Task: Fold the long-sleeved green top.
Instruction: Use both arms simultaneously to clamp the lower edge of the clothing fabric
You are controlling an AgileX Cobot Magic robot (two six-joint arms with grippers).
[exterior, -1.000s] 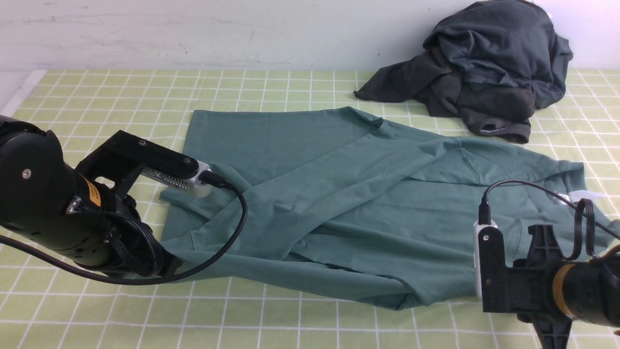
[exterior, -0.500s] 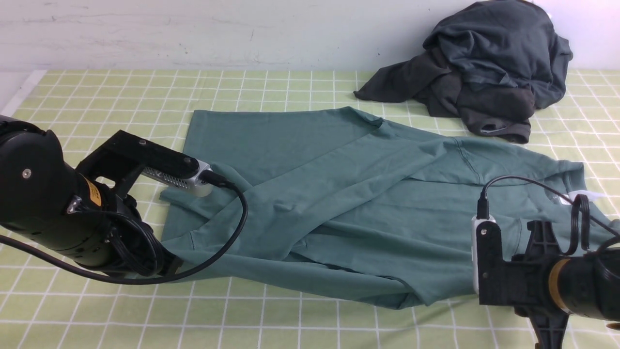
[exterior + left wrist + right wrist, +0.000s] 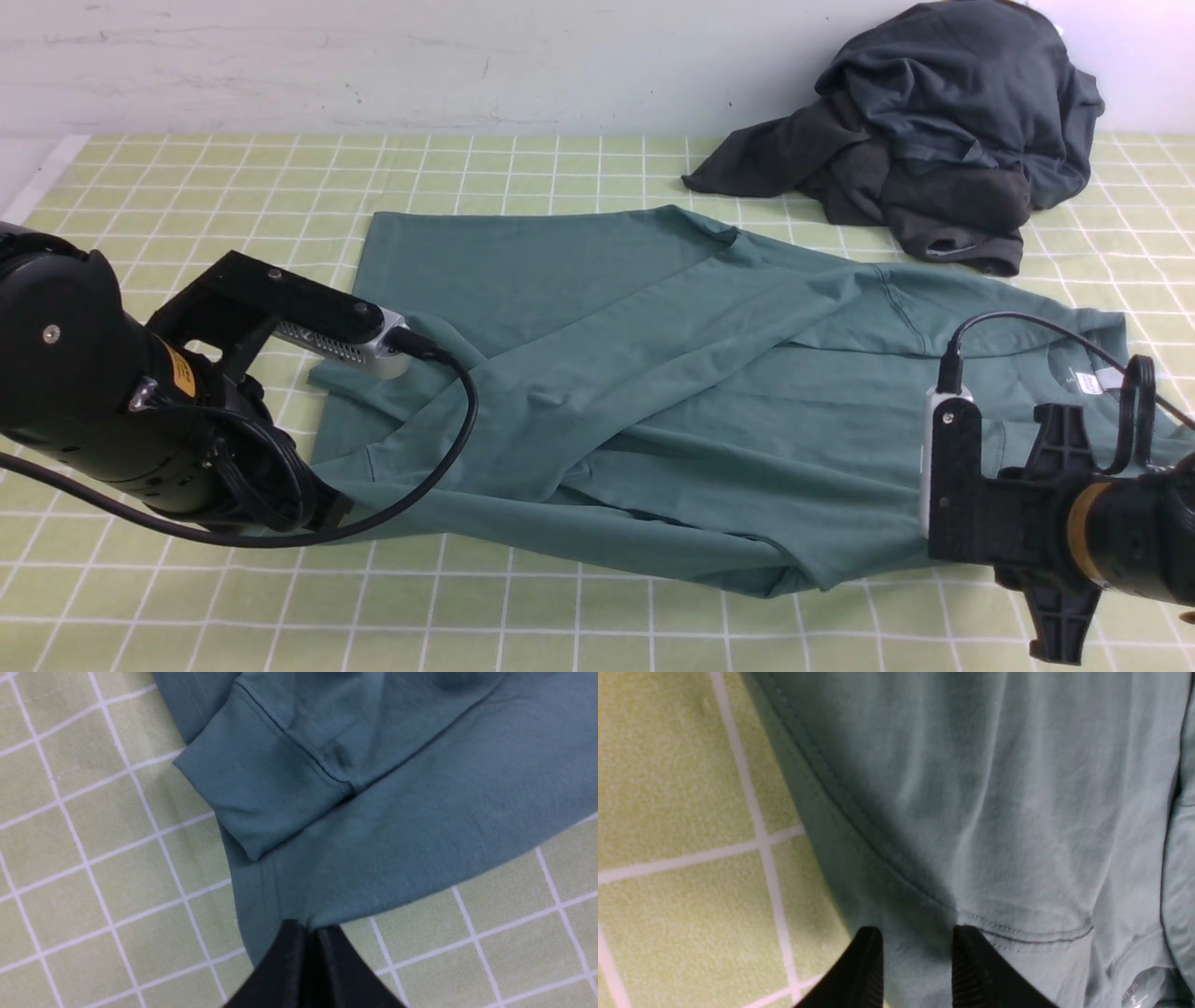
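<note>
The only thing carrying anything on my screen is the green checked table cover (image 3: 187, 187). The green long-sleeved top (image 3: 653, 373) is spread across the middle of it, hem end towards my left and neck end towards my right, with one sleeve laid slantwise over the body. A dark grey clothing heap (image 3: 934, 131) is bunched at the far right against the wall, close behind the top's shoulder. My left arm (image 3: 84, 392) reaches in low from the near left, angled down at the near corner of the hem. On its wrist view the left gripper (image 3: 306, 927) has its jaws pressed fully together on the very edge of the fabric, just beside a sleeve cuff (image 3: 261, 793) that lies flat over that corner. My right arm (image 3: 1074, 532) comes in low from the near right, over the top's near shoulder and short of the white neck label (image 3: 1086, 381). The right gripper (image 3: 916, 931) has its jaws partway apart, tips down at the cloth beside a curved seam, and I see nothing clamped between them.
</note>
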